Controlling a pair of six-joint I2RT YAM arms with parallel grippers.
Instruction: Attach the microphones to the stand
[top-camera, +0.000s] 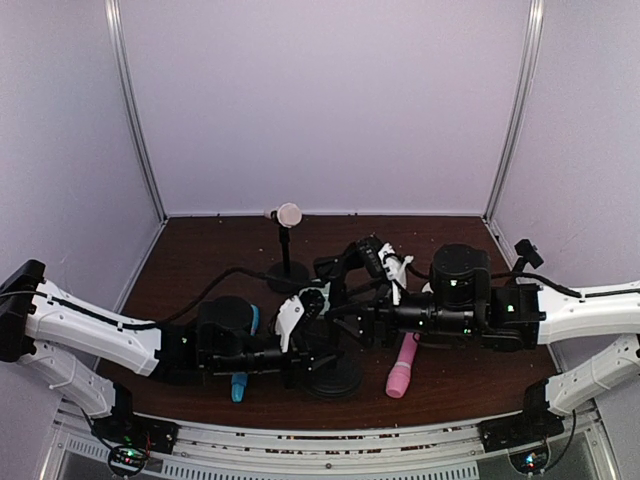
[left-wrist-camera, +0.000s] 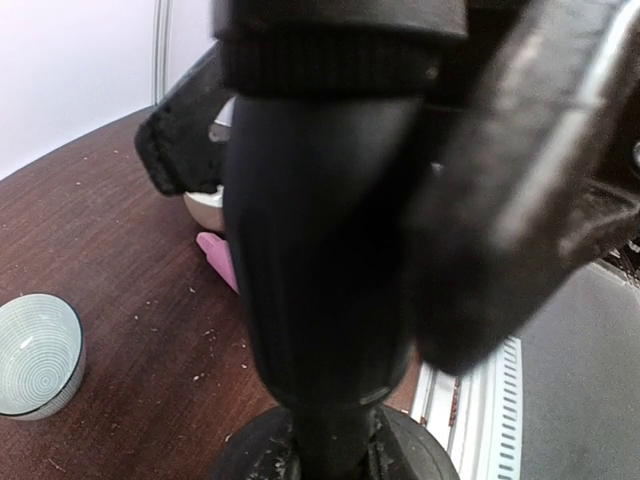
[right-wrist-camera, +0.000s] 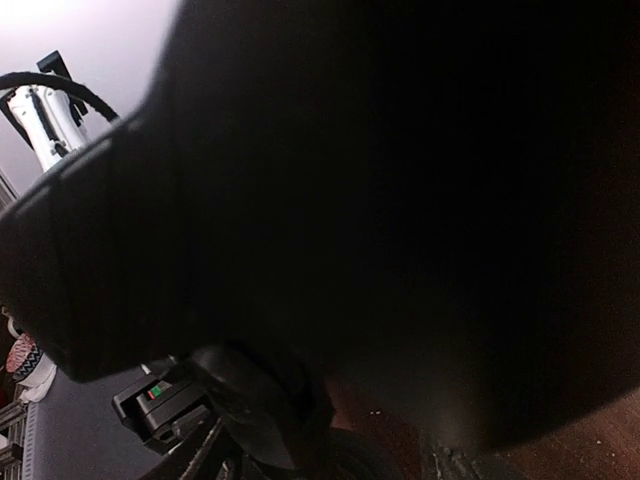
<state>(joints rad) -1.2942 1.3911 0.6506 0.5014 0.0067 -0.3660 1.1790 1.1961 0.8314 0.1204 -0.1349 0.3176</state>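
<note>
The cream microphone sits on top of the far black stand. The pink microphone lies flat on the table, right of the near stand's round base; its tip also shows in the left wrist view. The sky-blue microphone lies mostly hidden under my left arm. My left gripper is closed round the near stand's thick black column. My right gripper meets it from the right at the same stand. The right wrist view is almost all dark, so its jaws are hidden.
A pale round ringed object lies on the brown table to the left in the left wrist view. White walls enclose the table at the back and sides. A slotted metal rail runs along the near edge.
</note>
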